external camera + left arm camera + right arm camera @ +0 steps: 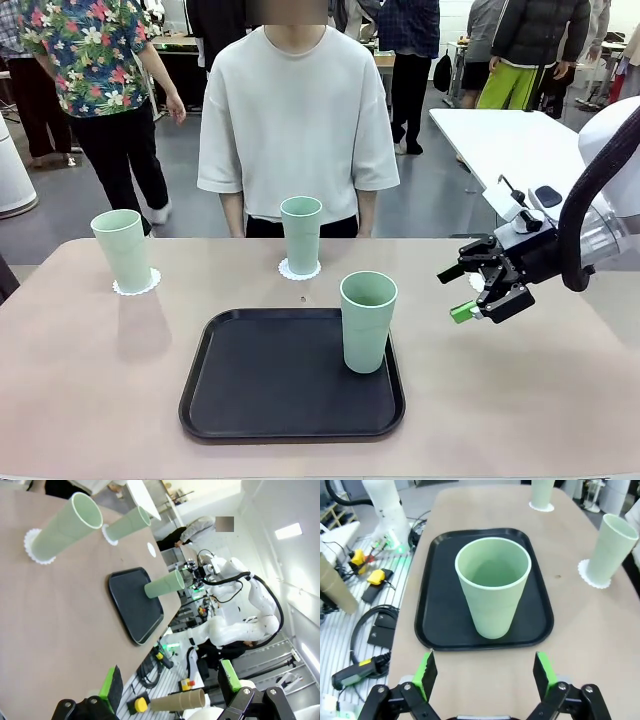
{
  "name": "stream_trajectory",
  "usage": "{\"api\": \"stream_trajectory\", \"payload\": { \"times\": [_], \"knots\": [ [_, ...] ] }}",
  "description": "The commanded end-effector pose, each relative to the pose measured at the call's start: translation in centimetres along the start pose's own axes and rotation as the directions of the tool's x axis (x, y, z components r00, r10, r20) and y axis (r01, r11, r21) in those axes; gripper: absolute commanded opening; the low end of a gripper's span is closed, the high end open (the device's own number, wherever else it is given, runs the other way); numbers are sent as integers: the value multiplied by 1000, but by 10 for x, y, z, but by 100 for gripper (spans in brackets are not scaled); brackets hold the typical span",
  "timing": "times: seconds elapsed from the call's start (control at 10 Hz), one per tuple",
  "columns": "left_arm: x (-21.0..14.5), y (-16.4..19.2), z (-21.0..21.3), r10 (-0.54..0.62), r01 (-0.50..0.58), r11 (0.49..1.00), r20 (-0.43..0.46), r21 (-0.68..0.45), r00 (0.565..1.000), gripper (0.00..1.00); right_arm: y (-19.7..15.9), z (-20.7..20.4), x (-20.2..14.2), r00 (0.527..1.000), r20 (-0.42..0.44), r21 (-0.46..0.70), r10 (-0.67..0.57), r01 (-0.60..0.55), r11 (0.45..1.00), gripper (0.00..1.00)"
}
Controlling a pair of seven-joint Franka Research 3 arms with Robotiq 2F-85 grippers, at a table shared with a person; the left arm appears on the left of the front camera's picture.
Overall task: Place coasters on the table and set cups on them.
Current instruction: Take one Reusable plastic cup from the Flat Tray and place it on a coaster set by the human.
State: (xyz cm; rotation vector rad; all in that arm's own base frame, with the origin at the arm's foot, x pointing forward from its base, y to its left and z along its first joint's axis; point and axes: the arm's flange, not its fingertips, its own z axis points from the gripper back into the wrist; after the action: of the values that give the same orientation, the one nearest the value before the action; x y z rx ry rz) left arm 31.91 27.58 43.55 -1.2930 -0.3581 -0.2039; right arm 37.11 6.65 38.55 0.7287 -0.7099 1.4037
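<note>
Mint-green cup (492,590) on the black tray (440,605) faces the right gripper (484,675), spread wide; left gripper (170,682) likewise wide.

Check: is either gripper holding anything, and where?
Nothing is held: right gripper open, short of the cup on the tray; left gripper open, empty.

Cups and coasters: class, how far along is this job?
Done: the left cup and middle cup stand on coasters. In hand: nothing held; the open right claw faces the third cup on the tray. Left: that cup onto the bare coaster.
</note>
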Motion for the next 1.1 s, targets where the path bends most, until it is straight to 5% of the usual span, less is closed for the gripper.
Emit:
{"api": "stream_trajectory", "payload": {
  "times": [0.0,0.4,1.0],
  "knots": [
    [-1,-2,1,-1,1,1000,8,-7,1000,100,-5,-12,-11,996,-8,-62,94,-95,994,100],
    [-1,-2,1,-1,1,1000,8,-7,1000,100,-16,-31,-49,981,133,-27,141,-139,990,100],
    [-1,-2,1,-1,1,1000,8,-7,1000,100,-33,-72,-63,955,285,76,-83,64,995,100]
  ]
}}
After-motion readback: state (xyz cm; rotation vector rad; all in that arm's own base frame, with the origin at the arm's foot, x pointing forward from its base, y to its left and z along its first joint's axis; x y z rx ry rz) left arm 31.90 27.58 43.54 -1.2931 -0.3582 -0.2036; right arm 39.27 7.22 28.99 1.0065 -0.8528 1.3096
